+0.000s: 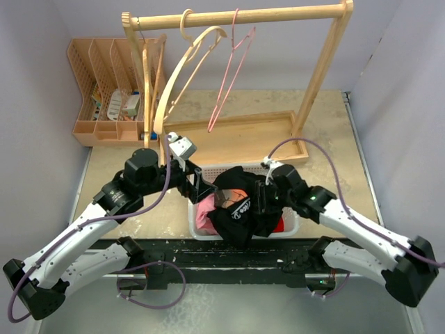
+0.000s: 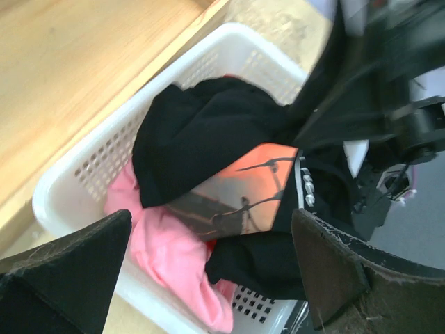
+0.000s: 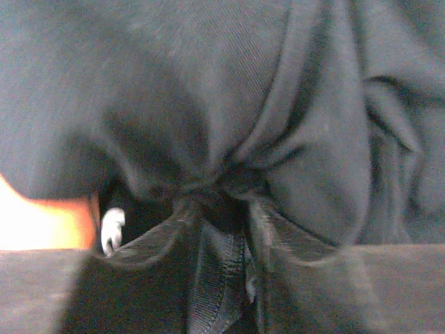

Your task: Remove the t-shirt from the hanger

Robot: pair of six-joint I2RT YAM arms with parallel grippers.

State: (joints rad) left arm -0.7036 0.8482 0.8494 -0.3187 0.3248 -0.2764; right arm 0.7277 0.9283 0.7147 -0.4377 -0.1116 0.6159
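Observation:
A black t-shirt (image 1: 238, 205) with an orange print hangs bunched over a white basket (image 1: 197, 228); it also shows in the left wrist view (image 2: 201, 132) and fills the right wrist view (image 3: 208, 90). My right gripper (image 1: 261, 197) is opening, with the t-shirt's fabric between its fingertips (image 3: 221, 209). My left gripper (image 1: 198, 182) is open beside the shirt, its fingers (image 2: 327, 264) spread above the basket (image 2: 69, 181). A wooden hanger (image 1: 182, 66) and a pink wire hanger (image 1: 233, 62) hang bare on the wooden rack (image 1: 236, 15).
A pink garment (image 2: 170, 250) and something red lie in the basket under the shirt. The rack's wooden base tray (image 1: 236, 139) sits just behind the basket. A peach desk organiser (image 1: 111, 90) stands at the back left.

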